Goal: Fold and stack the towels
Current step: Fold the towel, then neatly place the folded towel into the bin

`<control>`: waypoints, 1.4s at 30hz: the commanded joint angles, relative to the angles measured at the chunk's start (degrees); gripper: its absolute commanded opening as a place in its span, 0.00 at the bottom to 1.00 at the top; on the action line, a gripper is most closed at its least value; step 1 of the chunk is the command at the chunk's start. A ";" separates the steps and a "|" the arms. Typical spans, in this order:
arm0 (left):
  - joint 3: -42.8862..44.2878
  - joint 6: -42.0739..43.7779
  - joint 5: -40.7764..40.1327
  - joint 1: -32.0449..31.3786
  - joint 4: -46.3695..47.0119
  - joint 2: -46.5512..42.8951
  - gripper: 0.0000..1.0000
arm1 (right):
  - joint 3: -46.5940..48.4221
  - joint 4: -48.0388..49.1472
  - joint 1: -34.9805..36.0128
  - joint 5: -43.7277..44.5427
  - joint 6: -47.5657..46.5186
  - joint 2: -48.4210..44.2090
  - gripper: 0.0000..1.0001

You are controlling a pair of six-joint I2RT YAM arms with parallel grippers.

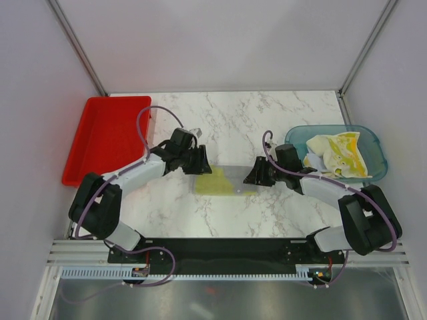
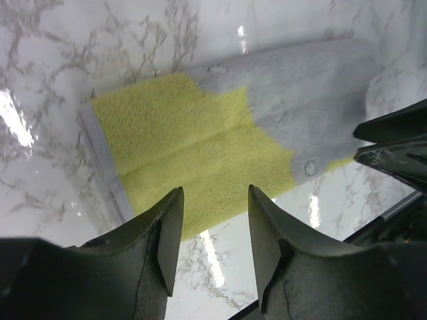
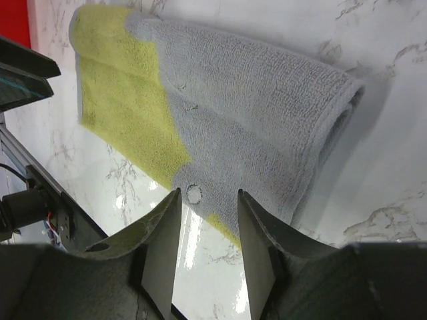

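One yellow-green and grey terry towel (image 1: 223, 180) lies flat on the white marble-patterned table (image 1: 267, 113), midway between the two arms. We read it as partly folded: a grey layer covers its right part and a rounded, doubled edge shows along one long side in the right wrist view. The yellow-green face is bare at the left end and in a thin strip along the near edge. Its long axis runs left to right across the table, so each short end faces one arm. The left arm (image 1: 143, 170) holds the left jaws just over the yellow-green end, spread apart with nothing between them, and through their gap we see the cloth's edge and bare table beneath. The right arm (image 1: 320, 183) sets the right jaws at the opposite, grey end, likewise spread and pinching nothing. Neither arm is clearly nearer, since each sits at its own end and the towel stretches away from it toward the other. We judge that the next fold turns on this, with one short end travelling along the long axis onto the other. More crumpled yellow and cream towels (image 1: 337, 155) lie in the translucent teal plastic bin (image 1: 299, 139) at the right, well apart, and a red plastic tray (image 1: 107, 133) sits at the far left.
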 commanded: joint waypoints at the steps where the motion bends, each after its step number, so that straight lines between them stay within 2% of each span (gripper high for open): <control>1: 3.98 0.33 -0.70 0.40 0.82 2.22 0.51 | -0.48 5.00 0.22 3.18 1.70 -0.38 0.47; 6: 5.04 2.62 -3.87 2.86 1.78 9.25 0.50 | -6.19 11.06 0.22 4.95 1.43 1.55 0.46; 11: 10.55 5.69 1.38 6.28 1.53 14.27 0.50 | -7.00 10.28 0.22 5.64 -2.25 1.99 0.45; 17: 16.55 9.39 6.41 7.52 -3.31 12.18 0.54 | -5.16 6.15 0.22 5.65 -4.28 -1.69 0.45; 18: 16.73 9.74 7.02 7.52 -3.75 11.21 0.55 | -4.71 5.80 0.13 4.78 -4.02 -2.39 0.45; 19: 16.38 10.87 5.72 7.52 -6.97 7.80 0.63 | -3.23 3.27 0.30 4.51 -3.50 -5.10 0.47; 20: 15.77 10.89 5.71 7.52 -7.01 7.77 0.63 | -2.52 3.25 0.30 4.51 -3.49 -6.08 0.47; 23: 11.39 11.06 2.99 7.52 -8.06 3.73 0.71 | 0.02 0.09 0.22 4.24 -3.40 -10.29 0.57; 25: 8.83 10.54 2.63 7.61 -7.97 2.94 0.73 | 1.35 -2.80 0.22 4.15 -3.40 -12.32 0.72; 26: 6.38 9.84 2.89 7.61 -6.84 3.11 0.73 | 2.92 -3.69 0.22 3.89 -3.58 -14.07 0.87; 27: 5.40 9.40 3.50 7.61 -5.96 3.28 0.73 | 3.63 -4.57 0.30 3.80 -3.75 -14.96 0.96; 33: 0.65 6.76 4.48 7.52 -0.33 5.39 0.72 | 9.08 -10.11 0.22 3.98 -5.16 -20.15 0.98; 42: -1.20 5.79 7.90 7.08 5.82 12.16 0.70 | 9.44 -11.26 0.22 4.07 -5.95 -22.44 0.98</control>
